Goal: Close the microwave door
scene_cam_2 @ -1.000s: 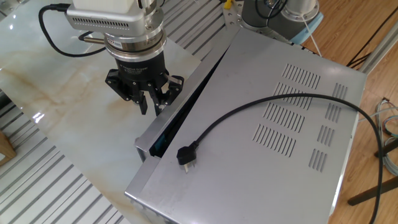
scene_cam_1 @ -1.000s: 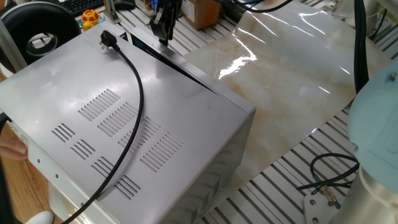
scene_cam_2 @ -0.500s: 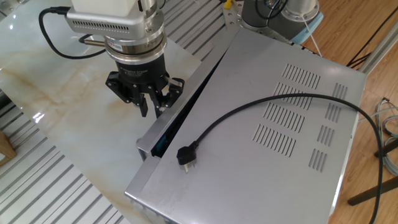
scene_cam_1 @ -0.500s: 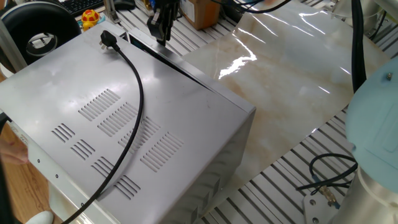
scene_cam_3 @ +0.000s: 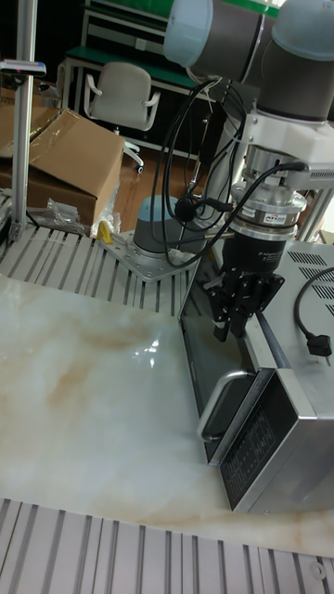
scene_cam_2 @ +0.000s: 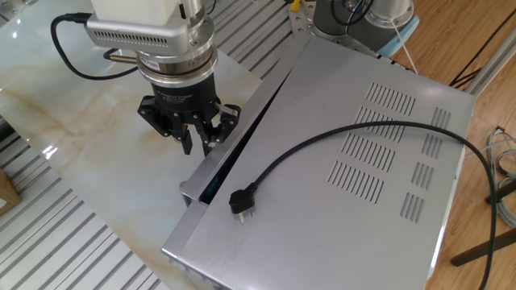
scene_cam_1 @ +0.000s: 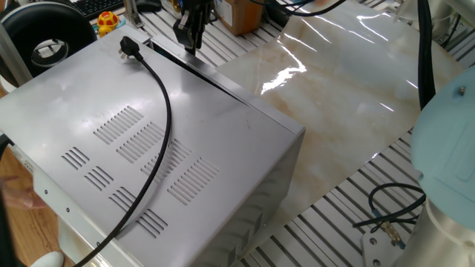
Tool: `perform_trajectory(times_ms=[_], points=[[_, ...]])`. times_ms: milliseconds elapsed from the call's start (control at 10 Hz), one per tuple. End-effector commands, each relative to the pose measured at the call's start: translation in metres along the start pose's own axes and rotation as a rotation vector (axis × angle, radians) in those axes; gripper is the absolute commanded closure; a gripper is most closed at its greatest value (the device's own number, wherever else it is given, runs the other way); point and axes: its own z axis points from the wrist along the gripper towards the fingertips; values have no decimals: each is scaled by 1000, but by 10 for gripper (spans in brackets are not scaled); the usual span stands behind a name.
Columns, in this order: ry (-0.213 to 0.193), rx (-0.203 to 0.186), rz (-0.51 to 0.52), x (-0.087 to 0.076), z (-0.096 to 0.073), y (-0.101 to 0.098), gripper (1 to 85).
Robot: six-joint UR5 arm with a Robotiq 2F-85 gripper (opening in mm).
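Black two-finger gripper, jaws nearly together, holding nothing; thin silver-rimmed dark-glass microwave door ajar at 4 o'clock, long axis 1–7.

You get bright, even overhead light; white glare streaks on glossy beige marble-patterned tabletop; soft shadows; background in tall fixed view perhaps slightly dim.

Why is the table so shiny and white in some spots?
In one fixed view, lamp glare streaks white across the glossy marble table. In the tall fixed view, there is only a small bright patch on it, left of the microwave door. In the other fixed view, the marble looks softly lit.
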Motion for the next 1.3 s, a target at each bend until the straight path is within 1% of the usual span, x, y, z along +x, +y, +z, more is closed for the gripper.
perform_trajectory(times_ms=[0, 200, 900, 1200], points=[[-12, -20, 9, -3, -1, 5, 527], [-21, -31, 8, -3, 0, 6, 503], [-14, -26, 1, 0, 0, 3, 497], [-14, -29, 2, -2, 0, 5, 493]])
